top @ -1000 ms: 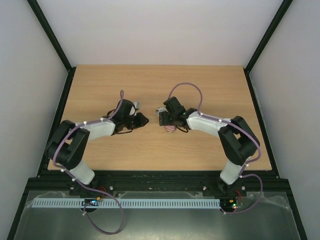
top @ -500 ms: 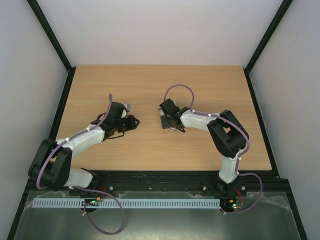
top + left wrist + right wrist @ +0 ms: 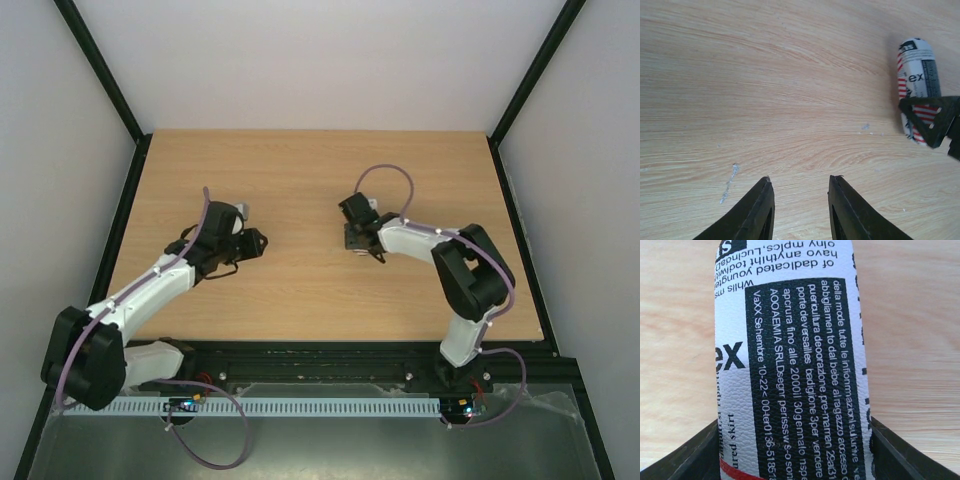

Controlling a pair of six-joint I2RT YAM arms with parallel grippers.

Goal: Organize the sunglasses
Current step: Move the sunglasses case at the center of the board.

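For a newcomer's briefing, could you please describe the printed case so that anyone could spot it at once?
On the wooden table, look just right of centre, under the right arm's tool. Between its fingers lies an oblong, round-ended case. White skin with black newsprint and red stripes marks it out from the bare wood around it.

A case point(image 3: 917, 70), white with printed text and red stripes, lies on the wooden table point(image 3: 765, 75), just right of centre.

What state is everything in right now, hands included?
Case: shut, lying on the table.
Left hand: open, empty, above the table.
Right hand: fingers either side of the case, grip unclear.
Sunglasses: not in view.
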